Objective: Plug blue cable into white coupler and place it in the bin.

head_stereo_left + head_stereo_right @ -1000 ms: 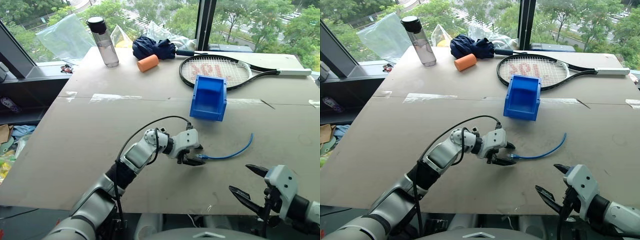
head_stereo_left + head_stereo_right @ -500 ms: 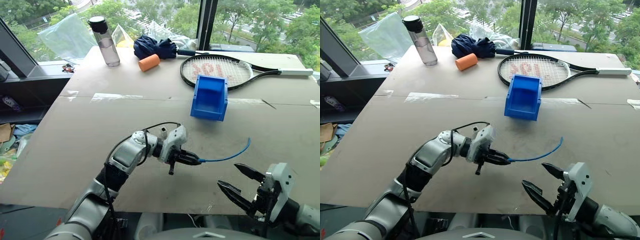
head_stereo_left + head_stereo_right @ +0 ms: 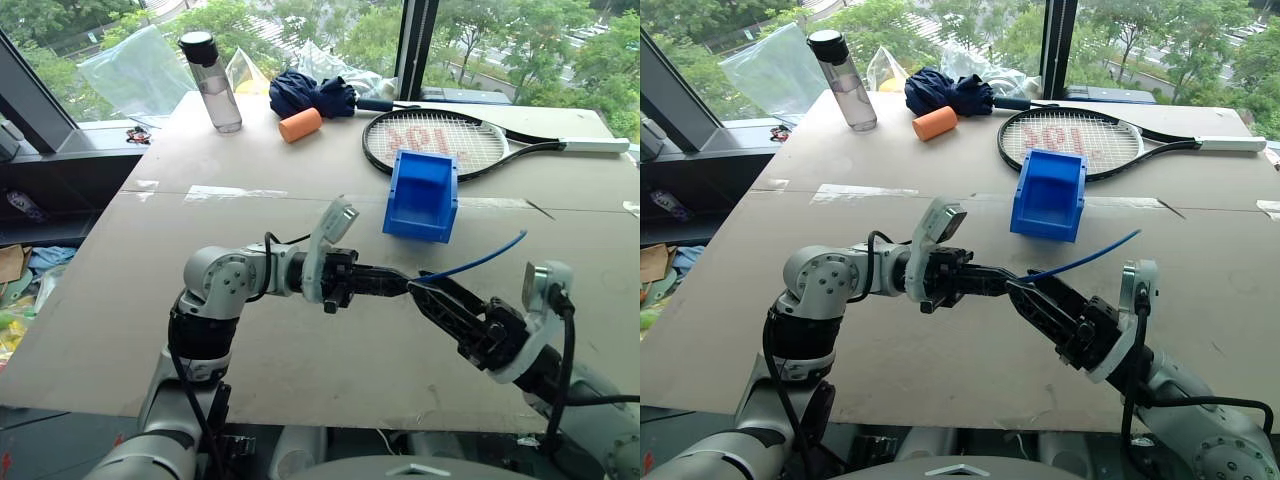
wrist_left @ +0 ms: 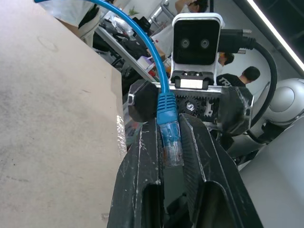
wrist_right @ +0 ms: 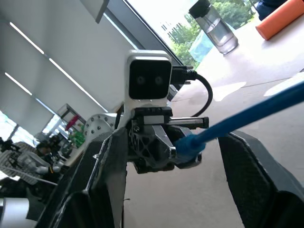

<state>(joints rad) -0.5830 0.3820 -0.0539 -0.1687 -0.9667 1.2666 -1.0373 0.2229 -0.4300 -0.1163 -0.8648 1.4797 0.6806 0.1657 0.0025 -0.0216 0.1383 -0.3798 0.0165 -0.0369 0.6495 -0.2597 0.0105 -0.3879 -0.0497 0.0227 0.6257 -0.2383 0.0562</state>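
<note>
Left hand (image 3: 400, 284) pinches the blue cable (image 3: 480, 256) by its plug, raised off the tabletop (image 3: 150, 290); right hand (image 3: 432, 296), fingers apart, flanks it, likely for regrasping.

Light: we see even daylight from the windows (image 3: 480, 40) behind the table (image 3: 150, 290).
Shadows: we find them soft and faint.
Glare: we note blown-out sky in the right wrist view.
Focus: we see the blue cable (image 4: 167, 107) sharp, background people blurred.
</note>
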